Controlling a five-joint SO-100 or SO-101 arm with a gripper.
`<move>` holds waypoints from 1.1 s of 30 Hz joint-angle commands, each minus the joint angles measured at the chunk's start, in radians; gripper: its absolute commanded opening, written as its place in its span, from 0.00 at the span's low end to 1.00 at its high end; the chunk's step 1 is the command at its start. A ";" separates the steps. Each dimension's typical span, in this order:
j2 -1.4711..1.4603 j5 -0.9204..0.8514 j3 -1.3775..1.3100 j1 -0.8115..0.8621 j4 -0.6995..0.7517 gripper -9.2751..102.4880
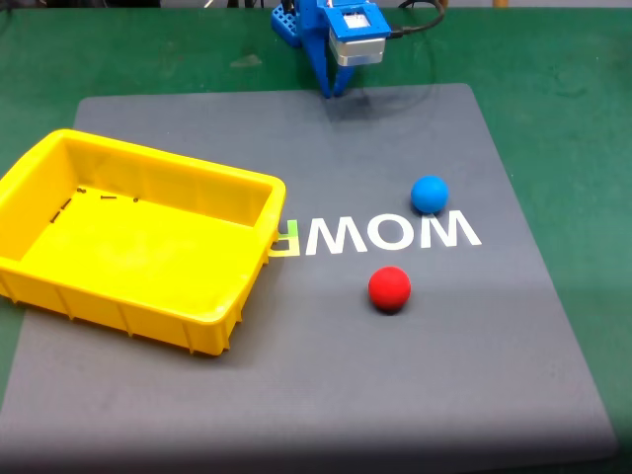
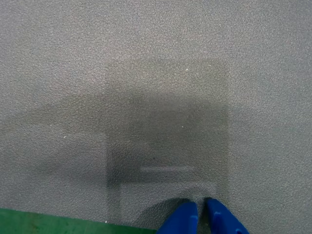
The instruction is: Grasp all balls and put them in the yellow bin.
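- Grey mat on a green table, white "WOW" lettering printed across the mat's middle in the fixed view, upside down from this camera.
- I see the gripper at the mat's far edge, tips pointing down at the mat, blue arm body with a white-grey block behind it.
- Wrist view: both blue fingertips enter from the bottom edge, nearly together, only a thin slit between them. Nothing held in the gripper.
- Under the tips I get bare textured mat and the arm's own shadow; strip of green table at bottom left.
- Blue ball sits on the mat right of centre, just above the lettering.
- Red ball nearer the camera, below the lettering, apart from the blue one.
- Yellow bin at the left of the mat, nothing in it, one corner near the lettering's left end.
- Nothing stands between gripper and either ball; bin is well apart from both.
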 commanded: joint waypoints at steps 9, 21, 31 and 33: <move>0.014 0.012 0.031 -0.003 0.009 0.08; 0.011 0.014 -0.160 -0.018 -0.003 0.37; -0.683 0.067 -0.723 -0.140 -0.285 0.38; -0.793 0.055 -0.787 -0.146 -0.347 0.38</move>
